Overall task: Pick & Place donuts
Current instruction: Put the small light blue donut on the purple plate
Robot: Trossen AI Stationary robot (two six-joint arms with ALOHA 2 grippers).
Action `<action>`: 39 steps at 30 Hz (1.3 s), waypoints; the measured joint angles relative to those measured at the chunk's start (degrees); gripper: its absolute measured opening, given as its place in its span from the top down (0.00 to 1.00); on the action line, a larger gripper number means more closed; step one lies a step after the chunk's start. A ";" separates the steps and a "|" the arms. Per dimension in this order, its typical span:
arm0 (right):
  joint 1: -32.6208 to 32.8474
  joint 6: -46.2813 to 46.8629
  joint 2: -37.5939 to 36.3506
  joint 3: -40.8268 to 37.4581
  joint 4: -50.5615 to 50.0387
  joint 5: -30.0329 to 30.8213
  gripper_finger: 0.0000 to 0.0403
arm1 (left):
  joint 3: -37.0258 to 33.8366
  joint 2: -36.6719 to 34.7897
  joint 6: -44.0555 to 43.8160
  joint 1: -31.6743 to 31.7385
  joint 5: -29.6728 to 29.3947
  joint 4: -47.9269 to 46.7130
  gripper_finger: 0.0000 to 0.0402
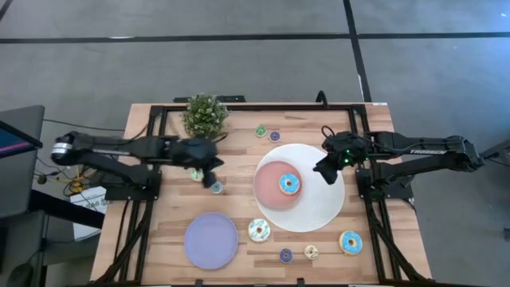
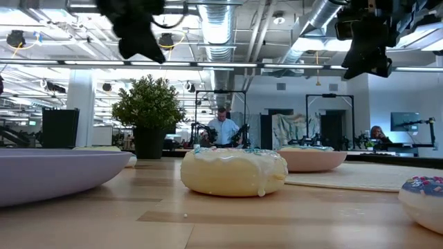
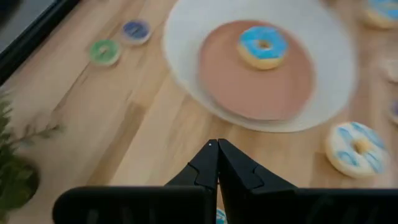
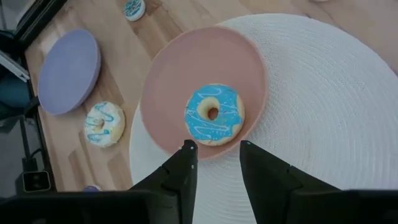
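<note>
Wood table (image 1: pixel 159 239): white mat (image 1: pixel 323 211), lavender plate (image 1: pixel 211 241), plant (image 1: pixel 205 115), donuts (image 1: pixel 259 230).

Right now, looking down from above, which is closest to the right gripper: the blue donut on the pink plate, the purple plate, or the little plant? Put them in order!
From the right gripper:
1. Blue donut, beside it on the pink plate.
2. Little plant, at the table's far edge.
3. Purple plate, near the front, on the left arm's side.

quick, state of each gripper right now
left gripper: shut, empty
right gripper: open, empty, above the white mat
</note>
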 joint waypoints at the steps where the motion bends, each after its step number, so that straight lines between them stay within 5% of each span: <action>1: 0.00 0.01 0.00 0.00 -0.51 -0.06 0.72 | 2.81 2.74 -1.87 0.00 -0.99 -2.42 1.00; 7: 0.00 -2.37 0.00 0.00 -6.07 -0.08 0.72 | 15.01 16.23 -9.63 -0.06 -2.32 -12.16 0.99; 11: 0.02 -4.66 0.00 0.00 -9.22 -0.09 0.72 | 18.04 21.93 -14.24 -0.77 2.72 -14.63 0.93; 16: 0.02 -7.55 -0.11 0.00 -11.27 -0.13 0.72 | 18.10 25.62 -19.59 -2.65 7.46 -14.90 0.80; 31: 0.02 -2.14 -0.09 0.00 -10.47 -0.04 0.72 | 16.84 26.98 -23.83 -4.85 4.42 -24.25 0.37; 39: 0.02 3.42 -0.10 0.02 -8.89 -0.03 0.72 | 9.72 26.98 -23.07 -4.87 7.27 -22.83 0.26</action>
